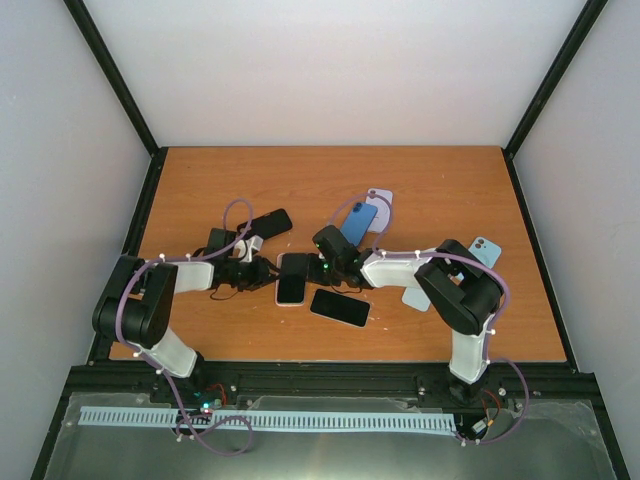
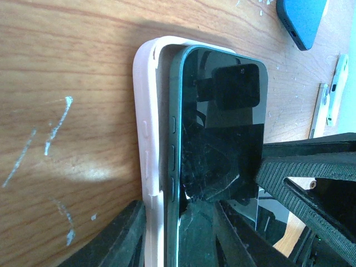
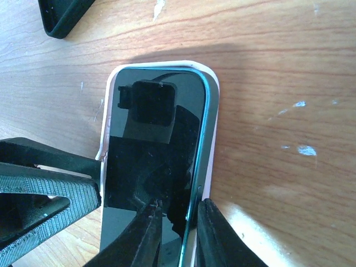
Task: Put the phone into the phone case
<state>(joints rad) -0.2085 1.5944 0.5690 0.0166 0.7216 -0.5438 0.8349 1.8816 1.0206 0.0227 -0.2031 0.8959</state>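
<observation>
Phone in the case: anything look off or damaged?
Yes. The phone sits askew in the pale case: in the left wrist view its buttoned long edge rides above the case wall, not seated. Fine crack-like lines mark its glass toward the near end.

Whole thing sits on an orange-brown wooden table (image 1: 430,190), and up close you can see the grain plus a few pale scuffs (image 2: 55,125). Plain white walls (image 1: 330,70) box the table in behind and on both sides, with black frame posts (image 1: 112,75) rising from its far corners. Along the table's near edge there's a black rail (image 1: 330,378), then a grey metal shelf (image 1: 330,455) with a white slotted strip (image 1: 300,420). Light's bright and uneven.
</observation>
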